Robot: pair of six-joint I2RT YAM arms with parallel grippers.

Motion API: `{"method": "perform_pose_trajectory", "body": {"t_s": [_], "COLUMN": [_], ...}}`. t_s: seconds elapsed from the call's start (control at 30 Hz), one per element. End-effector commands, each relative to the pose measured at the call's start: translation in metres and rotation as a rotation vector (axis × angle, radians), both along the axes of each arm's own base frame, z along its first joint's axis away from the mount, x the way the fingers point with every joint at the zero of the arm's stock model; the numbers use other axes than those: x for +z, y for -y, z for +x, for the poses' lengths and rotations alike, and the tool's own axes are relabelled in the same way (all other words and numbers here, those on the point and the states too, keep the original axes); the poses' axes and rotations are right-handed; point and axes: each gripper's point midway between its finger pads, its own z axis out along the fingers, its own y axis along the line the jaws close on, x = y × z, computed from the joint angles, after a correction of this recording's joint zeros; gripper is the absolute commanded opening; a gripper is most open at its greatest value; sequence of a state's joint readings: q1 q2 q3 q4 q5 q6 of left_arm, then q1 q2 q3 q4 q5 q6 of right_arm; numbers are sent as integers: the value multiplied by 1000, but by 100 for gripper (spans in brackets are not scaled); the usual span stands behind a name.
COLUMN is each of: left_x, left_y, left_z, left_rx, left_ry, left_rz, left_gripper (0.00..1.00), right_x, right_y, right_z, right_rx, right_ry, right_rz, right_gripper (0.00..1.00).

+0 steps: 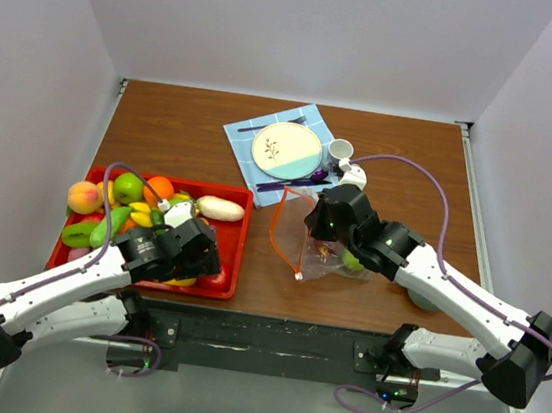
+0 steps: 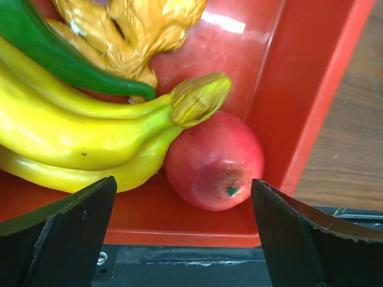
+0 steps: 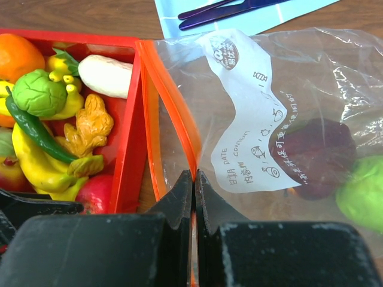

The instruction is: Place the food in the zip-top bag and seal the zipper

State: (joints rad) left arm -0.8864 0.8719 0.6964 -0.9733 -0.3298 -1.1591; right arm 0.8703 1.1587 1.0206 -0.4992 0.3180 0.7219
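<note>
Left wrist view alone shows the left jaws standing wide apart over the near corner of the red tray [image 2: 311, 101], one red apple [image 2: 214, 160] between them and untouched. Beside the apple lies one bunch of bananas [image 2: 78, 137], three showing, with one green chili [image 2: 54, 54] and one ginger root [image 2: 128, 30].

Right wrist view alone shows the right jaws pressed together on the zipper [image 3: 173, 119] of the zip-top bag [image 3: 287, 78]. Two pieces lie inside: one dark red [image 3: 320, 155], one green [image 3: 362, 197].

Only the top view shows the whole layout. The bag lies on the counter [image 1: 185, 125] just right of the tray. Behind it are one blue napkin [image 1: 250, 168] bearing one plate [image 1: 286, 148], one cup [image 1: 339, 152] and purple cutlery [image 1: 294, 182].
</note>
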Motion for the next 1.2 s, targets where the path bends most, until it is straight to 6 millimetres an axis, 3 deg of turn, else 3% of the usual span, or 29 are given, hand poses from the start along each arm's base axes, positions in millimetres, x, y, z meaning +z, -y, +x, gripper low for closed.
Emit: {"method": "perform_pose_trajectory", "body": {"t_s": [0.0,0.23,0.5,0.67,0.83,1.03,1.17], "left_x": [-6,-17,-36,-38,-27,2,26], "left_y": [12,35,36,38,43,49,51], "left_z": [1,12,14,18,24,35,45], "left_rx": [-23,-60,-60,-68,-98,-143,-149], "left_ry": [-13,-17,-40,-29,2,75,138], "left_rz": [-32,-56,-17,-5,-11,-23,-30], "left_gripper": [100,98,94,80,57,45,43], "right_x": [2,0,-1,-3,-1,0,1], "right_y": [-5,-4,-4,-6,-6,-7,-9], "right_z": [0,0,0,1,2,2,2], "right_rx": [5,3,-3,-1,-1,3,5], "right_ry": [13,8,9,5,9,9,9], "right_rz": [30,27,25,25,24,28,37], "right_gripper": [0,0,0,0,0,0,0]}}
